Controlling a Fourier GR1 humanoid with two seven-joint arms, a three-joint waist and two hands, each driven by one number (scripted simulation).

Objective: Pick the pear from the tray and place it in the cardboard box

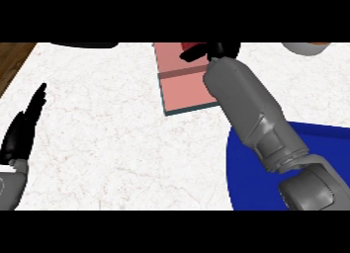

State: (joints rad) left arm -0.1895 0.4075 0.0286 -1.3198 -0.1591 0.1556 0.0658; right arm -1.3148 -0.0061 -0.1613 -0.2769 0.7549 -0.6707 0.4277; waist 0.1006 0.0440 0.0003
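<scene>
1. Counter (119, 138): white, veined, filling most of the view; strip of wooden floor (6, 64) at the left edge.

2. Left hand (21, 133): at the left edge, low, black, fingers straight and pressed together, pointing up the view. Holding nothing. Only a corner of its grey forearm showing.

3. Right forearm (243, 104): grey, rising from the lower right corner across the tray to the upper edge, covering the right side of the box.

4. Right hand (222, 49): black, at the very top of the view, over the far end of the box. Largely cut off by the upper edge; spread or closed cannot be told.

5. Cardboard box (185, 89): salmon-pink with a dark rim, upper centre. Far end cut off; right side hidden behind the forearm.

6. Red patch (193, 46): small, just left of the right hand, above the box's far end. Possibly the pear; too little showing to be sure.

7. Tray (331, 143): deep blue, lower right, cut by the right and lower edges, partly hidden under the arm.

8. Dark object (87, 45): top left, only a sliver, unidentifiable.

9. Pale vessel (306, 48): top right, only its near rim in view.
</scene>
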